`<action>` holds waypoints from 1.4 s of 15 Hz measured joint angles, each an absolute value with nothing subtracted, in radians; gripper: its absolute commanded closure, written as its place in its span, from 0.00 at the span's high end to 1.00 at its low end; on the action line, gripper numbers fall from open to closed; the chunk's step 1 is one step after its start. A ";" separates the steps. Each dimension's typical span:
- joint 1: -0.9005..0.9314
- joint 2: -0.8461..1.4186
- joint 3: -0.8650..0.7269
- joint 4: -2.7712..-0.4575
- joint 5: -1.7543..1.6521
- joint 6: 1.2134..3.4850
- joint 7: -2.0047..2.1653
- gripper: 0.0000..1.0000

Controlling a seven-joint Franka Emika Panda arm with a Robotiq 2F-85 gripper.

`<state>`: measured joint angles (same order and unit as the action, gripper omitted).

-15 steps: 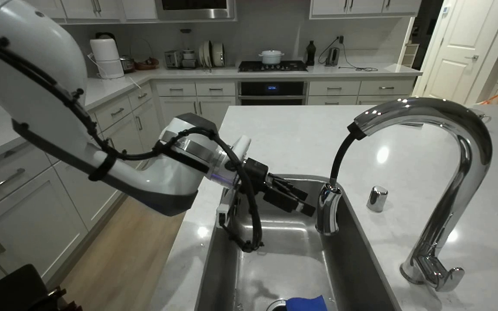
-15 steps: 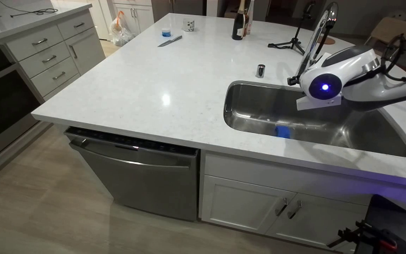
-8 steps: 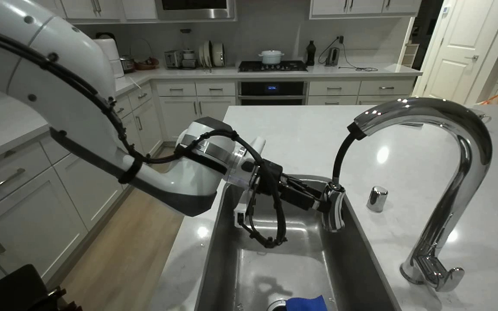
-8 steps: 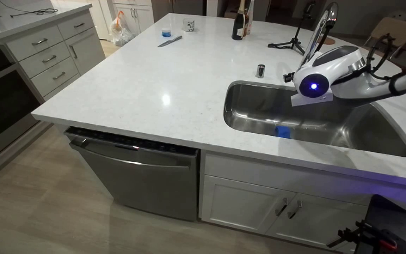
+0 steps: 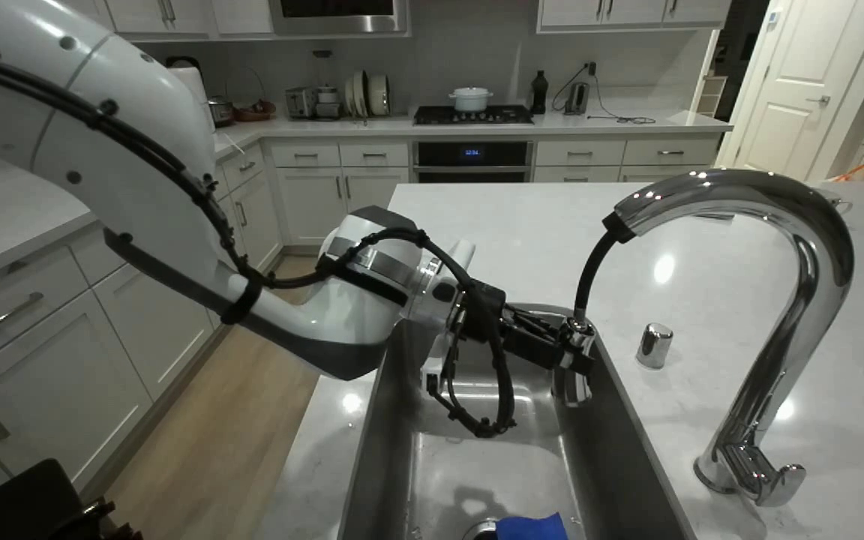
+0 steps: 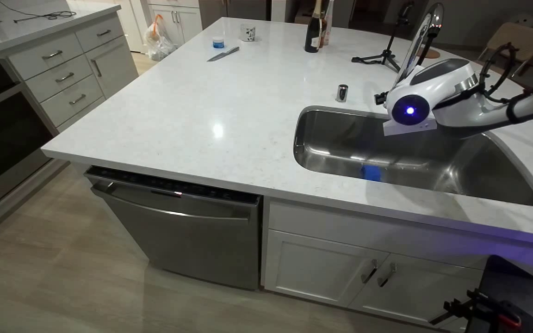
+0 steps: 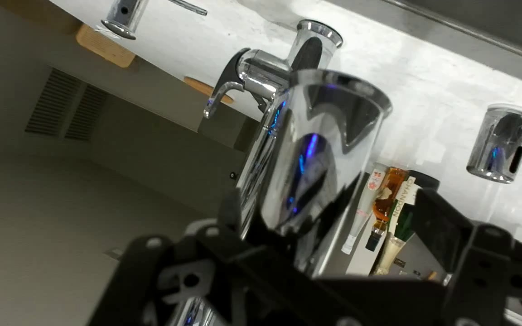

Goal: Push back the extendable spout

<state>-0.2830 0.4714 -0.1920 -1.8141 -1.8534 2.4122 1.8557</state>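
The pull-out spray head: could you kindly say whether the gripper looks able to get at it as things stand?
Probably yes: in the wrist view the gripper appears to have its open jaws either side of the pull-out spray head, nothing visibly blocking; contact is unclear.

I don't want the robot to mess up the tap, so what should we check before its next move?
1. Gripper open: ok, jaws wide.
2. Spout between the fingers: ok, by the wrist view.
3. Spout gripped for pushing: not ok, jaws not closed.
4. Spout seated in the faucet neck: not ok, black hose showing.
5. Hose free to slide: cannot tell.
6. Small chrome cap out of the way: ok, stands apart.
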 measured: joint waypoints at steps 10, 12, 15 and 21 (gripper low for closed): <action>-0.289 0.471 -0.191 -1.812 -1.854 2.396 1.856 0.17; -0.289 0.470 -0.189 -1.813 -1.853 2.396 1.856 0.17; -0.288 0.460 -0.180 -1.817 -1.837 2.396 1.851 0.17; -0.288 0.397 -0.154 -1.856 -1.750 2.450 1.790 0.17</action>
